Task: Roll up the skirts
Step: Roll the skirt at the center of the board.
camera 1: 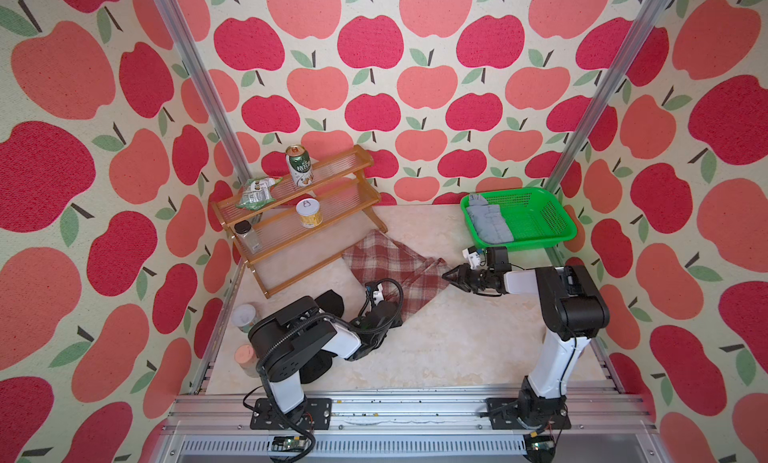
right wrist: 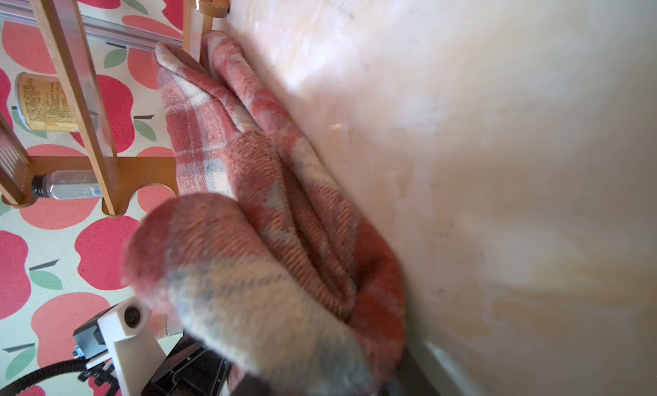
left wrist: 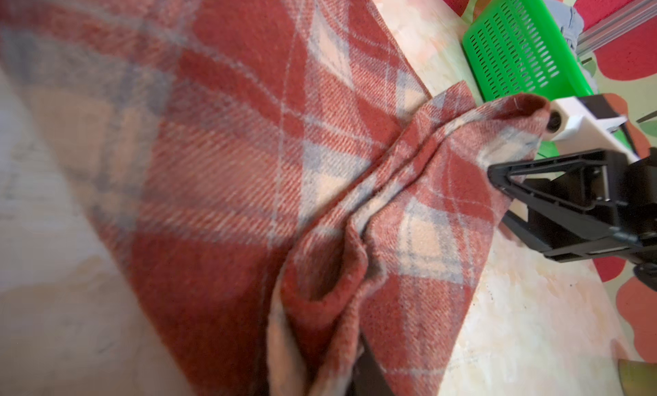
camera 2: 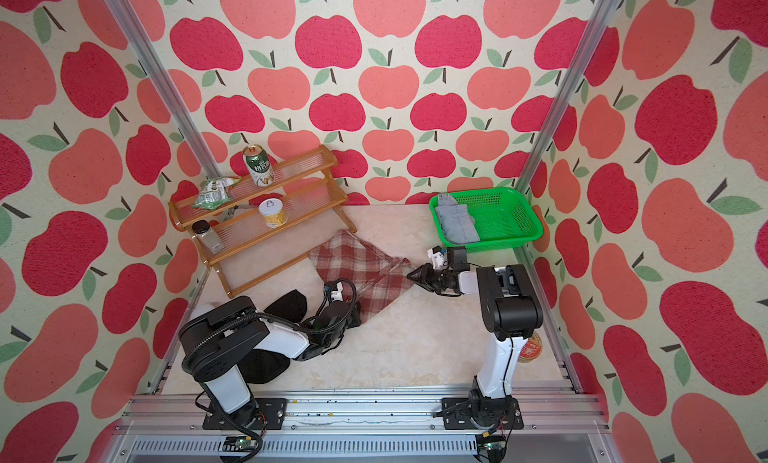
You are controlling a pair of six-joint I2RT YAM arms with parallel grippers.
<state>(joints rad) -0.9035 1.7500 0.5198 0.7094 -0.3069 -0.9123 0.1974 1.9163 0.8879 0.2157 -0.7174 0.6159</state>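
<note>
The plaid skirt [camera 1: 386,259] lies spread on the table with a raised fold running across it. My right gripper [camera 1: 445,276] is at its right corner, fingers closing on the cloth edge [left wrist: 473,184]; the right wrist view shows plaid cloth [right wrist: 270,255] draped over the jaws. My left gripper [camera 1: 390,315] sits at the skirt's near corner. Bunched cloth covers its jaws, and only one dark finger [left wrist: 369,373] shows. The denim skirt [camera 1: 492,226] lies rolled in the green basket [camera 1: 536,220]. The black skirt [camera 1: 332,301] lies under my left arm, mostly hidden.
A wooden two-tier rack [camera 1: 332,191] stands at the back left, holding a can [camera 1: 299,166], a tin [camera 1: 309,213], a bottle and a packet. Two jars [camera 1: 245,315] stand by the left edge. A red-lidded item [camera 2: 530,348] sits behind the right arm.
</note>
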